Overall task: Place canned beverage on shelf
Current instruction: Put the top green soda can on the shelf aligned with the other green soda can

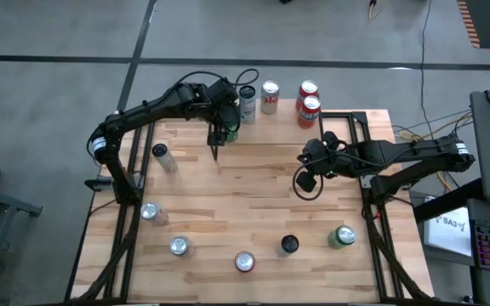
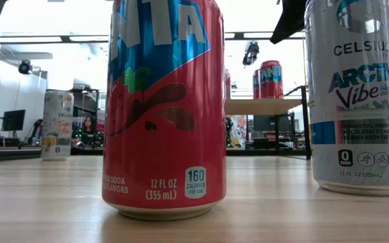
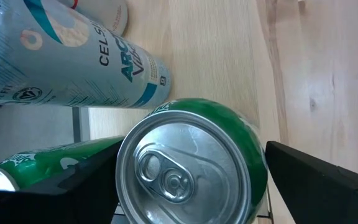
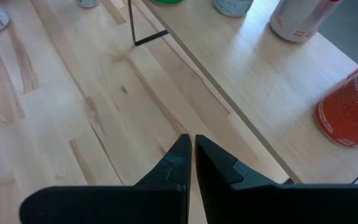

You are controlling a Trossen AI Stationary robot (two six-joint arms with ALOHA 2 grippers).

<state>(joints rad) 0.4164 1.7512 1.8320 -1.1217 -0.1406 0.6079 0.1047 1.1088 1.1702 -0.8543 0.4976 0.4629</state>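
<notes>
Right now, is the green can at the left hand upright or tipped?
Upright: the left wrist view looks down on the green can, its round lid and pull tab facing up.

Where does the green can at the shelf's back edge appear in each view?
High view: green can upper middle, on the shelf.
Low view: not visible; the near red can likely hides it.
Left wrist view: fills lower centre, lid facing the camera.
Right wrist view: only a green sliver at the top edge.
Shared landmark: the shelf, also visible in the low, left wrist and right wrist views.
</notes>
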